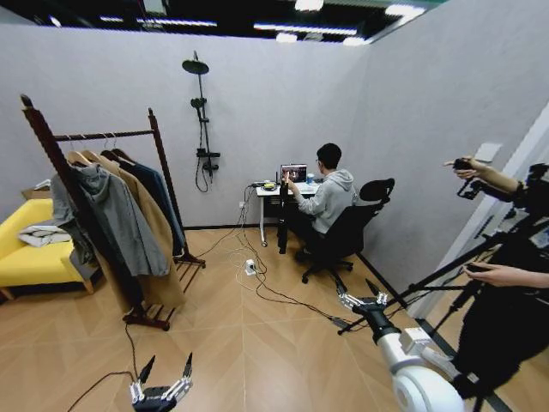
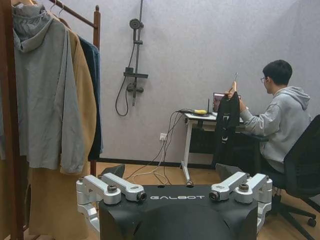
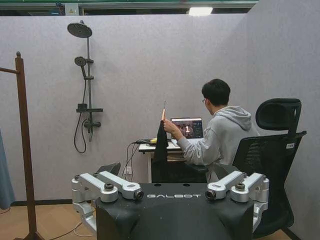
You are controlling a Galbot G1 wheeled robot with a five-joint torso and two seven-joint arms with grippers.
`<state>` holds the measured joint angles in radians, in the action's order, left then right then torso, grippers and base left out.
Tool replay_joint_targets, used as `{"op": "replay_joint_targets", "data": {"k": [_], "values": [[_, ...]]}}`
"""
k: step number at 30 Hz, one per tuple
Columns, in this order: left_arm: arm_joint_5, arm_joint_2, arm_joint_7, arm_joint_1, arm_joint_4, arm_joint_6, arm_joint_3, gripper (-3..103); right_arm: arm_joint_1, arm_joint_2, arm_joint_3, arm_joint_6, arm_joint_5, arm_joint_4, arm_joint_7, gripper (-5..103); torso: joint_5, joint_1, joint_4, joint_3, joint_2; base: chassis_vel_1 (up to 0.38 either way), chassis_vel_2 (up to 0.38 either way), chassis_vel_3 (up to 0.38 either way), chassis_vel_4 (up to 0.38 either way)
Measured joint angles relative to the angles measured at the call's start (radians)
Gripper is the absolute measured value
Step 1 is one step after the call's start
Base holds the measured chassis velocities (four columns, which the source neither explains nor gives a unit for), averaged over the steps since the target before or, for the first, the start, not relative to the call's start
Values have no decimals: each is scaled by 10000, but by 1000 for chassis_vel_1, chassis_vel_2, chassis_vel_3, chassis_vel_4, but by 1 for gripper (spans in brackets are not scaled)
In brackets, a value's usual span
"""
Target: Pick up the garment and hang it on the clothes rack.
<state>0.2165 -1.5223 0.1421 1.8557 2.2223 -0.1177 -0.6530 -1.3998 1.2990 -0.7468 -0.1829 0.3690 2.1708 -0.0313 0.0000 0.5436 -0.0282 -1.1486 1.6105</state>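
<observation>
left hand apart, low | right hand apart | garment apparently held by seated person's hand

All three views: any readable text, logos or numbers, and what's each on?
"GALBOT": white letters on the black housing of the left gripper, left wrist view.
"GALBOT": same lettering on the black housing of the right gripper, right wrist view.
Seemingly a small picture on the open laptop screen; its other content is too small to read.
Small white label on the black mesh office chair: unreadable.

White right arm, black wrists, silver-linked end effectors, GALBOT lettering
</observation>
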Motion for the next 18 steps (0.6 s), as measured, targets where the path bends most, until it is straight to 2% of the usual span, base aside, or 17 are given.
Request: {"op": "replay_joint_targets", "data": {"k": [18], "values": [[0, 0, 0, -1, 0, 0, 0, 100, -9, -9, -61, 51, 247, 3, -44, 100, 1, -4, -1, 1, 2, -8, 14, 13, -11]]}}
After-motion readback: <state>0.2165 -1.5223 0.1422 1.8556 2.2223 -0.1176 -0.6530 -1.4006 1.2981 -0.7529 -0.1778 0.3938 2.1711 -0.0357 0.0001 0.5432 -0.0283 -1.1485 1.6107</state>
